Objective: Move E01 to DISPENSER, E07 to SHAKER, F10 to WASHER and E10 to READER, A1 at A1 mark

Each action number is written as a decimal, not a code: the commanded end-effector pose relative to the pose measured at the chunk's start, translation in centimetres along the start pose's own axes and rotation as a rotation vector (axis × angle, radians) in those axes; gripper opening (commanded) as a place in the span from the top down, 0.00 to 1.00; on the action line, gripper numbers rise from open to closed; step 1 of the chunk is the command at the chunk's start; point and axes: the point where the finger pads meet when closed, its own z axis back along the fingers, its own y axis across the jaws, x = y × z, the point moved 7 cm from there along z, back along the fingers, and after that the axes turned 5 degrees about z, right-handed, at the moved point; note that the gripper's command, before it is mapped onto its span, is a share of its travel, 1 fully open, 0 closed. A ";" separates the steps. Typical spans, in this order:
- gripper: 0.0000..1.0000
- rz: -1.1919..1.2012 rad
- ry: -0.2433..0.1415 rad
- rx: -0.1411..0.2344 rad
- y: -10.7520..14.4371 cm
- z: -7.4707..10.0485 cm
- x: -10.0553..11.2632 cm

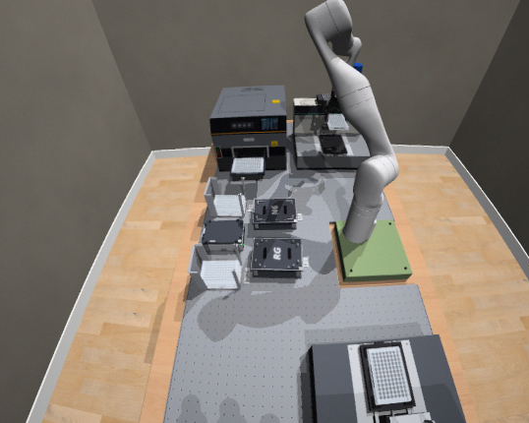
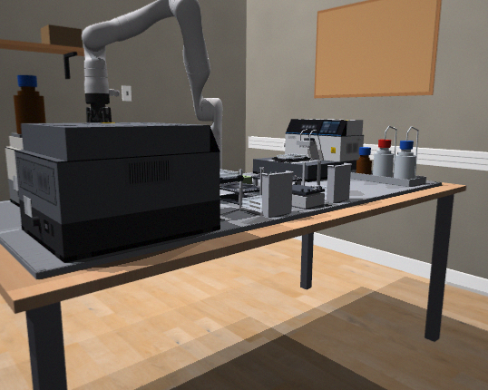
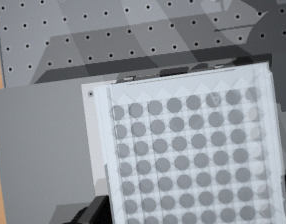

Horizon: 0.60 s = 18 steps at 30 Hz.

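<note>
Grey jointed robot arm (image 2: 194,50) arches above boxy dark-grey instrument (image 2: 139,181) on wood-edged table (image 2: 257,236); red-capped bottle (image 2: 384,159) stands beyond.

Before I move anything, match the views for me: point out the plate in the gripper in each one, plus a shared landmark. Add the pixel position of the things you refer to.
Top: plate (image 1: 337,121) (image 3: 189,145) upper right of centre, above a black nest (image 1: 333,145).
Exterior: not visible.
Wrist: large, lower centre to right.
Shared landmark: grey deck (image 1: 239,353) (image 2: 34,259) (image 3: 16,37).
</note>
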 end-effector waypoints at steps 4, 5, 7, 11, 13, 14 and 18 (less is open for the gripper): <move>0.06 0.068 -0.002 0.000 0.3 0.1 -1.9; 0.06 0.080 -0.002 0.000 0.3 0.1 -2.2; 0.06 0.103 -0.002 0.000 0.4 0.1 -2.9; 0.06 0.110 -0.002 0.000 0.5 0.1 -3.6; 0.06 0.110 -0.002 0.000 0.6 0.1 -4.2; 0.06 0.110 -0.002 0.000 0.6 0.1 -4.6; 0.06 0.145 -0.002 0.000 0.8 0.1 -5.9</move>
